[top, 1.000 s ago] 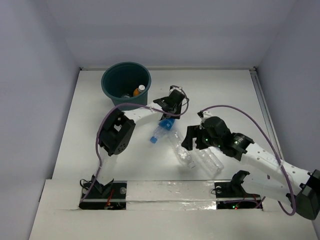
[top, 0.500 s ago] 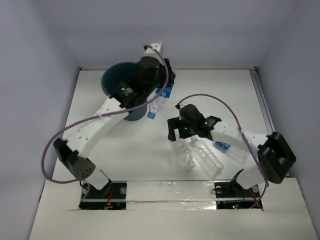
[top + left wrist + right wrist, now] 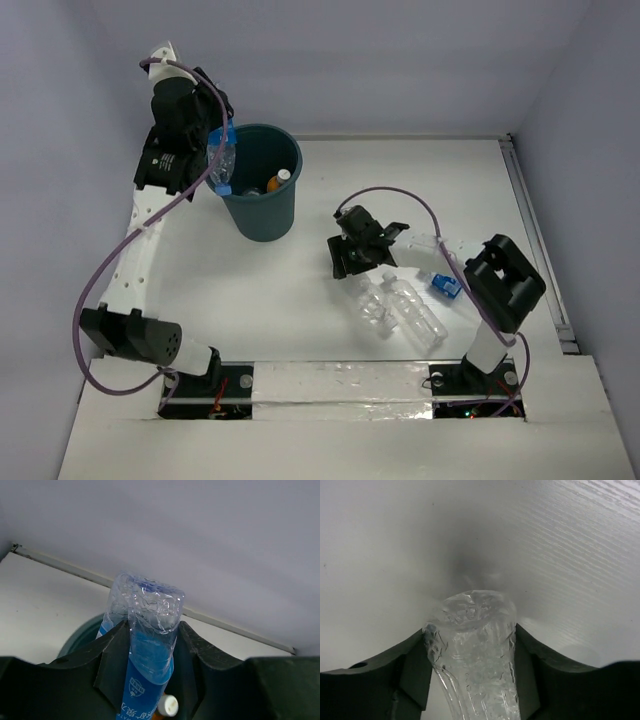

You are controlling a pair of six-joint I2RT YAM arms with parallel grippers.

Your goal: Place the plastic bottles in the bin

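The dark teal bin (image 3: 266, 214) stands at the back left, with an orange bottle (image 3: 275, 183) inside. My left gripper (image 3: 217, 152) is shut on a blue-labelled clear bottle (image 3: 222, 166) and holds it upright above the bin's left rim. In the left wrist view this bottle (image 3: 150, 650) sits between the fingers (image 3: 112, 655), with the bin rim (image 3: 80, 636) and a white cap (image 3: 169, 705) below. My right gripper (image 3: 354, 258) is low on the table, shut on a clear crinkled bottle (image 3: 472, 645). One other clear bottle lies just in front of it.
Another blue-labelled bottle (image 3: 444, 286) lies on the table to the right of the clear ones, under the right arm's forearm. The right arm's purple cable (image 3: 400, 195) loops above the table. Grey walls close in the back and both sides.
My left arm has lifted the blue-labelled bottle off the table and swung it across the bin to above its left rim. My right gripper has moved back-left onto the end of a clear bottle.
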